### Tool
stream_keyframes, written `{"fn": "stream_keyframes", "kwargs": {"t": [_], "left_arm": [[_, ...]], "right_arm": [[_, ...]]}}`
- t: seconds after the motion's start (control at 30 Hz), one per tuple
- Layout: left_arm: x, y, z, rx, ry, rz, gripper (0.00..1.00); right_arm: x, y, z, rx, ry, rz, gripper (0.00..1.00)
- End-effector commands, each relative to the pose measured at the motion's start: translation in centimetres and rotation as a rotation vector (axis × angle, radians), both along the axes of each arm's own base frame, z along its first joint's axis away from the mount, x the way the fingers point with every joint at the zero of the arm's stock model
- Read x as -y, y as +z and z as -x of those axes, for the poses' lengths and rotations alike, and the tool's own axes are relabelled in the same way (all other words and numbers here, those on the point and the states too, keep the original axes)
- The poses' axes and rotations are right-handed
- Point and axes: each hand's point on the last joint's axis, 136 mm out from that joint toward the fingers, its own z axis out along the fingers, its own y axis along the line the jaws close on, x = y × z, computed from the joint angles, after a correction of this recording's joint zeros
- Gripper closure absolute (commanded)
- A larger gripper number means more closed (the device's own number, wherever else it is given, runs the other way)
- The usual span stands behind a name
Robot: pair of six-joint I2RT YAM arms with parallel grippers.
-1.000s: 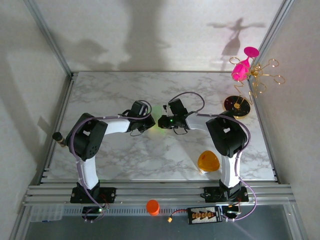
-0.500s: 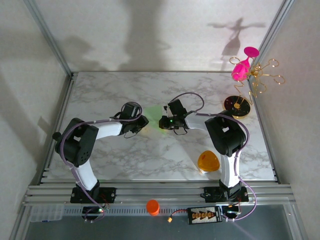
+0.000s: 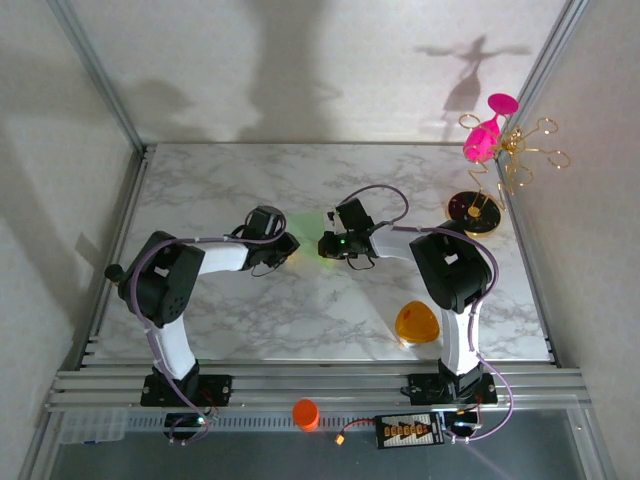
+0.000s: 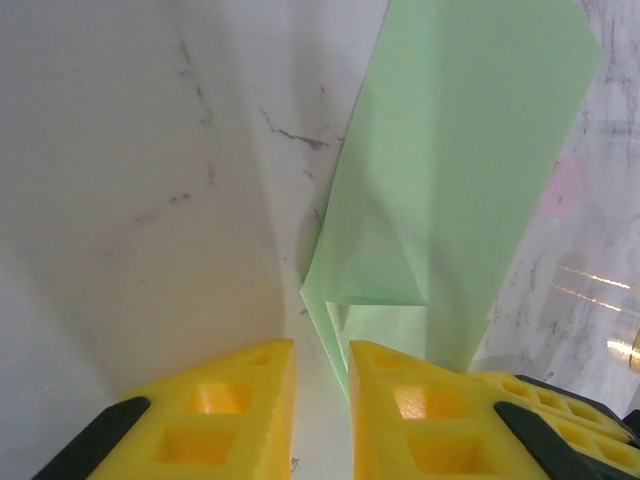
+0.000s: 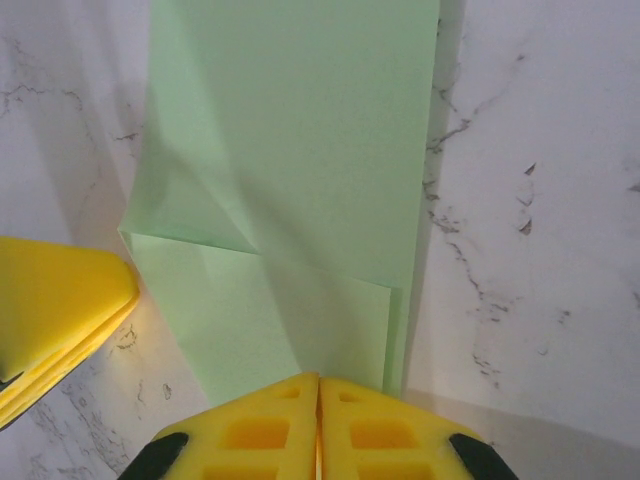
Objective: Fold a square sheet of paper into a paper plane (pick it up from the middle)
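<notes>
Left arm [image 3: 215, 252], right arm [image 3: 400, 240] reach inward (facing each other). Left fingers [image 4: 230, 410] slightly apart; right fingers [image 5: 250, 430] pressed together.

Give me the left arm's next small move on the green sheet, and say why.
Probably nudge the left gripper sideways onto the green sheet and close on its edge. Its jaws stand slightly apart over the bare table, with the sheet's folded edge just beside one finger, while the right gripper is shut on the sheet's other side.

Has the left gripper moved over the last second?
Yes. In the top view the left gripper has drawn back leftward, farther from the orange object and toward the table's left rail, baring more of the green paper.
</notes>
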Motion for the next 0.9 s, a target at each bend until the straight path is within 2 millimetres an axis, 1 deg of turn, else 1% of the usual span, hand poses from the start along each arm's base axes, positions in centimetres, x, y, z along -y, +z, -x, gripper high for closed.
{"fn": "stream_keyframes", "kwargs": {"t": [0.0, 0.3, 0.47, 0.63, 0.87], "left_arm": [[0.9, 0.9, -1.4, 0.033, -0.007, 0.039, 0.83], [1.3, 0.5, -1.7, 0.026, -0.035, 0.047, 0.82], [1.2, 1.1, -1.9, 0.046, -0.049, 0.057, 0.82], [1.6, 1.7, -2.2, 0.072, -0.079, 0.088, 0.83], [1.4, 1.0, -2.4, 0.065, -0.103, 0.084, 0.83]], "right_arm": [[1.9, -3.7, 1.2, -0.088, -0.023, 0.098, 0.9], [1.8, -3.7, 1.2, -0.088, -0.014, 0.097, 0.91], [1.8, -3.8, 1.2, -0.089, -0.013, 0.099, 0.91], [1.9, -3.6, 1.3, -0.084, -0.011, 0.097, 0.91], [1.5, -2.8, 1.1, -0.06, 0.007, 0.068, 0.89]]}}
